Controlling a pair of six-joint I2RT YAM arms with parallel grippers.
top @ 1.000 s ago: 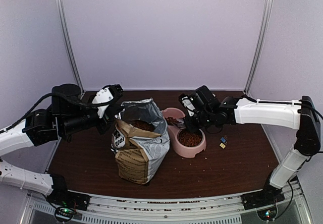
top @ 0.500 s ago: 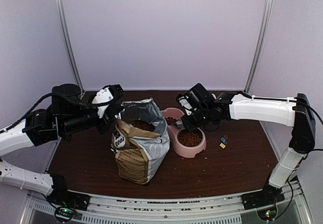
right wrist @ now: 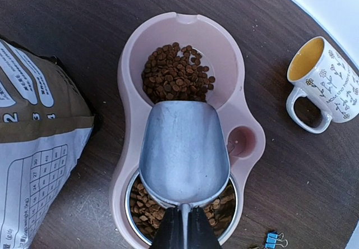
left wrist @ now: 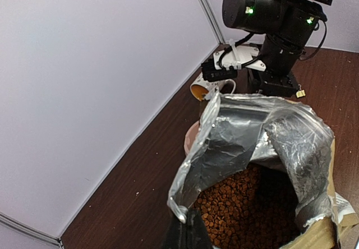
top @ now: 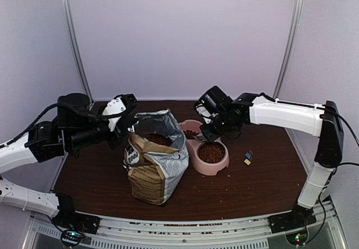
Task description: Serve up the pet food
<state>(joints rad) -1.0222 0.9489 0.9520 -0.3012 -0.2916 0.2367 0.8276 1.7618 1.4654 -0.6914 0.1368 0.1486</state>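
Observation:
Pet food fills the open bag (top: 157,165); the kibble (left wrist: 252,204) shows inside its foil mouth. My left gripper (left wrist: 188,232) is shut on the bag's rim, holding the mouth open. More pet food (right wrist: 176,75) lies in the far compartment of the pink double bowl (right wrist: 247,120), and some (right wrist: 143,204) in the near steel-lined one. My right gripper (right wrist: 184,226) is shut on the handle of a metal scoop (right wrist: 184,148). The scoop is empty and hovers over the bowl's middle, its lip pointing at the far compartment. In the top view the right gripper (top: 208,127) hangs above the bowl (top: 208,167).
A white mug (right wrist: 320,86) with a yellow inside stands behind the bowl to the right. A blue binder clip (right wrist: 274,240) lies right of the bowl, also visible as the clip (top: 247,158) in the top view. Pale walls enclose the brown table on three sides.
My right arm has moved the scoop only slightly above the bowl. The left arm and bag have not moved.

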